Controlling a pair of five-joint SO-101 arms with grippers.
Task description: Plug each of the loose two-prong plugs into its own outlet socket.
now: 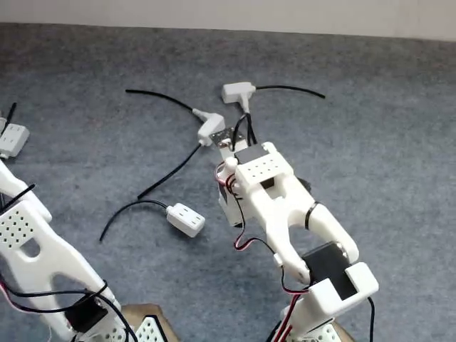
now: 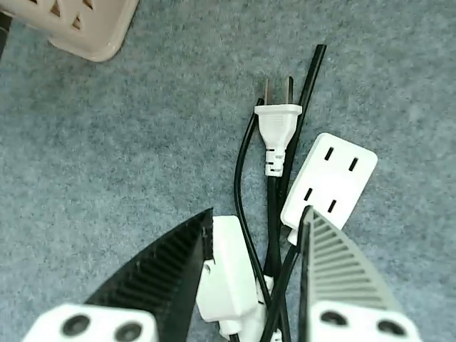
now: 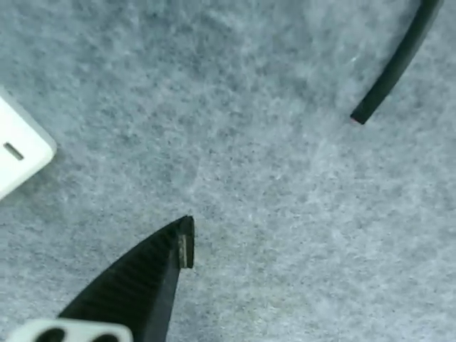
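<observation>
Two-prong plug loose just beyond my left gripper, jaws part open, straddling a white block and black cords. Outlet socket just beside the plug, empty. Right gripper: fully open, near an angled plug mid-table. Another socket block nearer, left. Nothing seated, I judge; cords tangle.

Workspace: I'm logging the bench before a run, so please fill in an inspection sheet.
Surface: grey carpet throughout.
Job's things: two-prong plug beside double socket, unplugged; loose socket mid-carpet; T-shaped connector and angled connector farther back.
Clutter: beige basket corner.
Grippers: left pincer open astride a white block and cables; right pincer over bare carpet.
Cables: black cables loose, crossing; several cut ends.
Surroundings: pale wall along far edge.
</observation>
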